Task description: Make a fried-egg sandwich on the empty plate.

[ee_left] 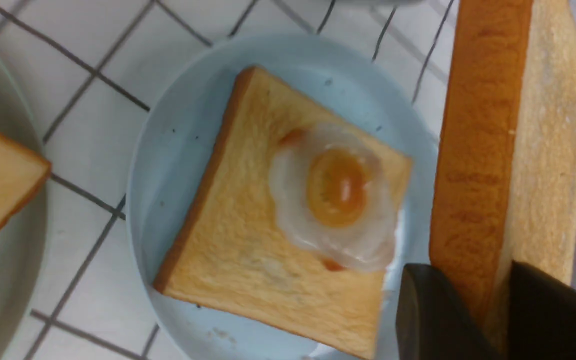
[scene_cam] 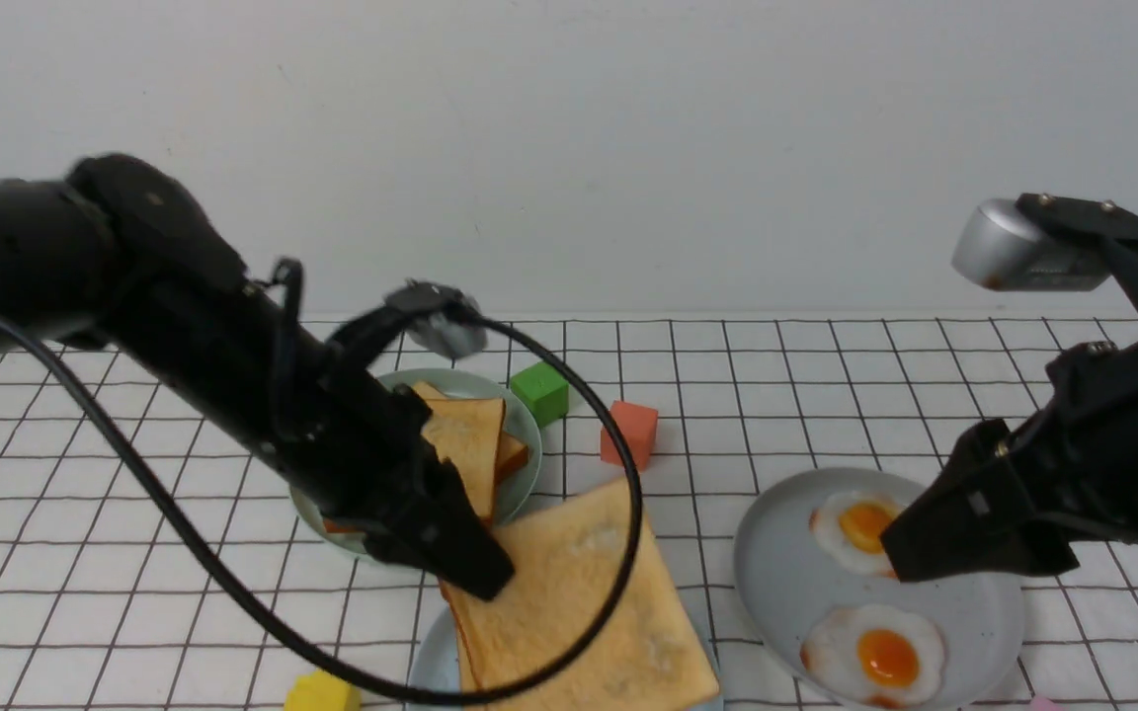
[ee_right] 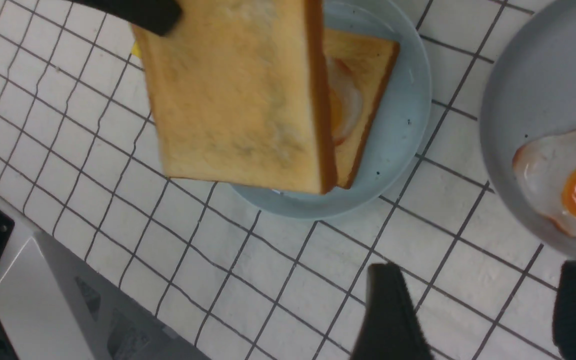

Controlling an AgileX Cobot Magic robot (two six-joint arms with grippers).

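Observation:
The pale-blue plate [ee_left: 178,150] carries one toast slice [ee_left: 238,240] with a fried egg [ee_left: 335,195] lying on it. My left gripper [ee_left: 498,300] is shut on the edge of a second toast slice [ee_left: 488,150], which hangs tilted just above that plate. From the front, this held slice [scene_cam: 579,602] hides most of the plate [scene_cam: 428,657]. My right gripper [scene_cam: 910,558] stands open and empty over the near edge of a grey plate [scene_cam: 796,583] that has two more fried eggs [scene_cam: 880,652] on it.
A sage-green plate [scene_cam: 529,425] with a pile of toast [scene_cam: 470,434] sits behind the left arm. A green cube [scene_cam: 540,392] and an orange-red cube [scene_cam: 629,432] lie at the back, a yellow block [scene_cam: 322,693] at the front. A black cable [scene_cam: 628,474] loops over the toast.

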